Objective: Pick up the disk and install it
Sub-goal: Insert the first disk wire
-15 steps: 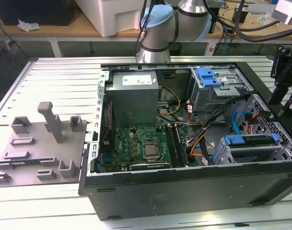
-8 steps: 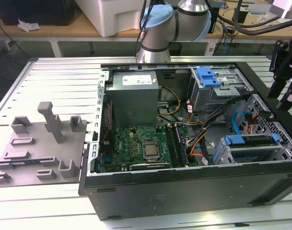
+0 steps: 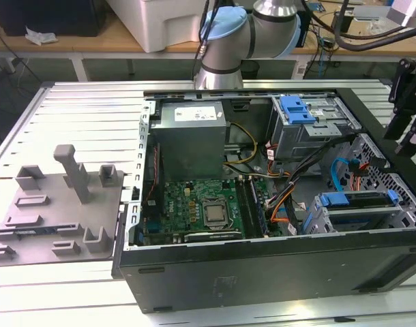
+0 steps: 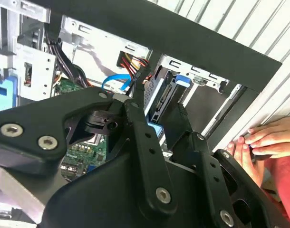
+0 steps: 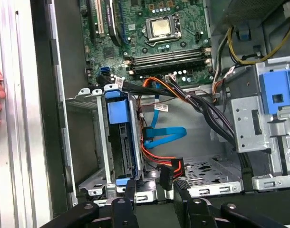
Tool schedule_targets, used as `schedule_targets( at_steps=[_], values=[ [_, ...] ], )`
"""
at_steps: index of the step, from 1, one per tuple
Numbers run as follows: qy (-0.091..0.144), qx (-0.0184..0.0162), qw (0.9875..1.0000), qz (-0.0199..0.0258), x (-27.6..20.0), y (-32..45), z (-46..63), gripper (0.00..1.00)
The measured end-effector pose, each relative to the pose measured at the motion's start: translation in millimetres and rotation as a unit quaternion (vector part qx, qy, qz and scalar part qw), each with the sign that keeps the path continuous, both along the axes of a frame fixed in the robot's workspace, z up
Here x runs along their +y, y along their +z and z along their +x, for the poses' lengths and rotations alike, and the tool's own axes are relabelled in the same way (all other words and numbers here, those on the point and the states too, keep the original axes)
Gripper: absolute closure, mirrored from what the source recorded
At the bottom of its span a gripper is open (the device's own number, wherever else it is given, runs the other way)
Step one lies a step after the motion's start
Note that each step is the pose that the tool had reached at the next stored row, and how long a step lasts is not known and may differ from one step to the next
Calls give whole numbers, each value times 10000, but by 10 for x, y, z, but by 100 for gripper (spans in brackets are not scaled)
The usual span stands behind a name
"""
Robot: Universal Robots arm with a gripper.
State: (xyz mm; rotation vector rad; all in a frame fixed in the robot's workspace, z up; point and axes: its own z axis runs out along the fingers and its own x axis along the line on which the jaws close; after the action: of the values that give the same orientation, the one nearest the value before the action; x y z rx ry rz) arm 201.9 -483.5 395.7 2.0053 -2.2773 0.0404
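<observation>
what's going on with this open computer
A robot arm's tool hangs open close to the drive cage of an open computer case, with nothing between its fingers. The disk, framed by its blue bracket, sits in that cage, next to the orange and blue cables. A person's hand rests on the ribbed table beside the case.

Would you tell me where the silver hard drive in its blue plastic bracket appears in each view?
Exterior view: silver hard drive in blue bracket, in the metal cage at the exterior view's right.
First wrist view: the drive, on edge in its cage.
Second wrist view: the drive, in that cage.
Shared landmark: the looped blue cable beside it.
</observation>
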Motion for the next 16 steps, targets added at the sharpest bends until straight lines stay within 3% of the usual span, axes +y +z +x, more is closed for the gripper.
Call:
schedule_targets(
  at_steps=[2, 4, 6, 7, 9, 10, 14, 16],
  values=[
    [-51, 0, 10000, -9, 8, -17, 9, 56],
    [-75, 0, 9999, -75, 28, -34, 12, 56],
    [-77, -1, 9997, -226, 57, -41, 12, 56],
    [-77, 1, 9993, -370, 78, -44, 12, 56],
    [-77, 5, 9986, -522, 121, -47, 12, 56],
    [-77, 5, 9984, -562, 163, -48, 12, 56],
    [-77, 5, 9981, -612, 331, -68, 12, 56],
    [-86, 5, 9978, -664, 365, -90, 14, 56]
  ],
)
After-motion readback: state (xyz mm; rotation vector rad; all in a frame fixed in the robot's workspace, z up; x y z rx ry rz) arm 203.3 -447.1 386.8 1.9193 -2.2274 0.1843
